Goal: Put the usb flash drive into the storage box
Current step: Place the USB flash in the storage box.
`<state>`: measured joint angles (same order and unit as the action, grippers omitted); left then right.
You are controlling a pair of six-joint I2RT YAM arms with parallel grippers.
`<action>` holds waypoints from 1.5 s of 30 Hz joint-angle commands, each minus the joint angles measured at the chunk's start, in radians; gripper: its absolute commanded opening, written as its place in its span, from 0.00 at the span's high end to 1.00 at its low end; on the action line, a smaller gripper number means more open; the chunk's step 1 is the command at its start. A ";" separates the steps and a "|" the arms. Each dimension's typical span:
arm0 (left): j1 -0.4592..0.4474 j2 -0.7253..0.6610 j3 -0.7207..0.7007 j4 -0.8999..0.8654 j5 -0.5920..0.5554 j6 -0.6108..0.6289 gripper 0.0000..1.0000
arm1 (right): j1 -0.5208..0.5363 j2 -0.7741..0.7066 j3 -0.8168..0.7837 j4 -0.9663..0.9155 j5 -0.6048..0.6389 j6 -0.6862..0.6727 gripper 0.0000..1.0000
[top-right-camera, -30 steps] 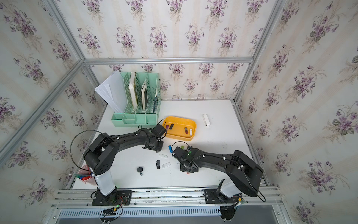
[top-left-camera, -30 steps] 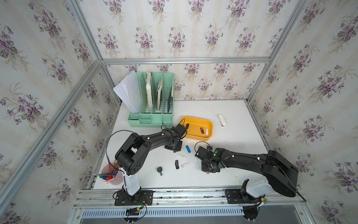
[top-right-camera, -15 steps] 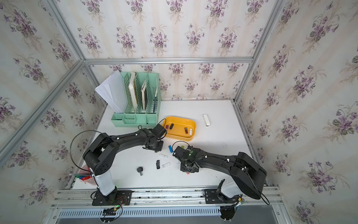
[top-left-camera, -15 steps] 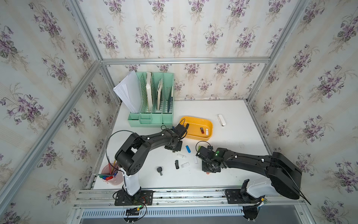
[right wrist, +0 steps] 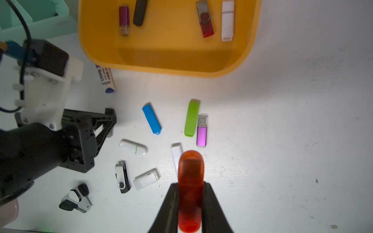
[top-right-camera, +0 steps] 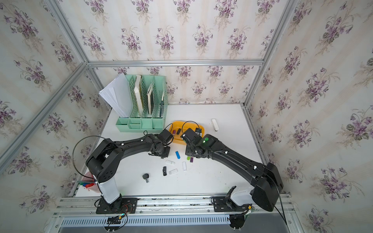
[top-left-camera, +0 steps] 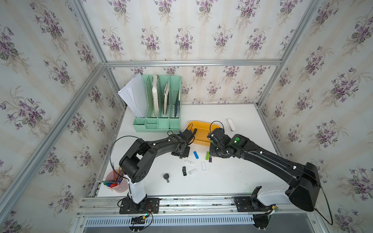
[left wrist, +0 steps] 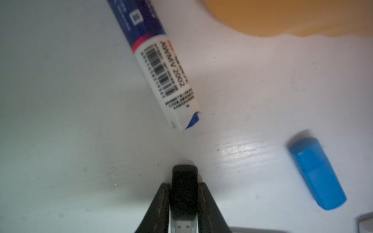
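Clamping a black flash drive [left wrist: 184,179] between its fingers, my left hand [left wrist: 184,189] is hanging close over the white table [left wrist: 60,121], with the drive's metal plug pointing back toward my wrist. I cannot tell whether the drive is touching the table. A blue-and-white marker [left wrist: 157,60] is lying just ahead of it, and a blue flash drive [left wrist: 316,173] is lying off to one side. My right hand [right wrist: 190,193] is closed on an orange flash drive [right wrist: 190,167] and is holding it up off the table, above a scatter of loose drives. Among them, a green flash drive [right wrist: 191,119] and a purple flash drive [right wrist: 201,131] are lying side by side. The storage box [top-left-camera: 201,131] is sitting in the middle of the frame in both top views, just right of the mint-green organizer [top-left-camera: 159,125] and partly hidden by my two wrists. Neither held drive is inside it. Four drives are resting on its floor: a magenta flash drive [right wrist: 124,19], a dark flash drive [right wrist: 139,12], a red swivel drive [right wrist: 205,20] and a white flash drive [right wrist: 227,20].
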<state>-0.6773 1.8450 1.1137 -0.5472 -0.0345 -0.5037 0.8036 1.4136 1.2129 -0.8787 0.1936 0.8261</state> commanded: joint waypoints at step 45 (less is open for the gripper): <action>0.017 -0.004 -0.041 -0.140 0.020 -0.033 0.73 | -0.308 0.840 0.562 0.110 -0.147 -0.456 0.95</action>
<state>-0.6643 1.8214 1.0874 -0.5606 -0.0254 -0.5266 0.4992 2.2505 1.7721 -0.7555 0.0109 0.3695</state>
